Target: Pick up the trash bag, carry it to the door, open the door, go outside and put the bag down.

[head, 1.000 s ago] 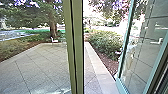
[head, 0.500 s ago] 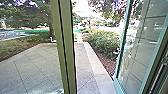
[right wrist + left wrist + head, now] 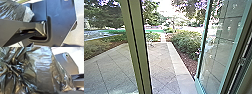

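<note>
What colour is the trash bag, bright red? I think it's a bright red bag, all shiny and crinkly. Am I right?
Not quite: the trash bag isn't bright red, it's dark, as the left wrist view shows. It is shiny and crinkly, though.

1. Well beyond the pincers, trees (image 3: 102, 15) were seen, their foliage tinged with purple at the top.
2. Nearer the pincers than the trees, green shrubs (image 3: 186, 41) were bordered by brown mulch (image 3: 192, 62).
3. Far out from the pincers, a bright green strip (image 3: 155, 31) was partly screened by low plants (image 3: 154, 36).
4. Between pincers and low plants, a small object (image 3: 150, 44) was too blurred to be identified.
</note>
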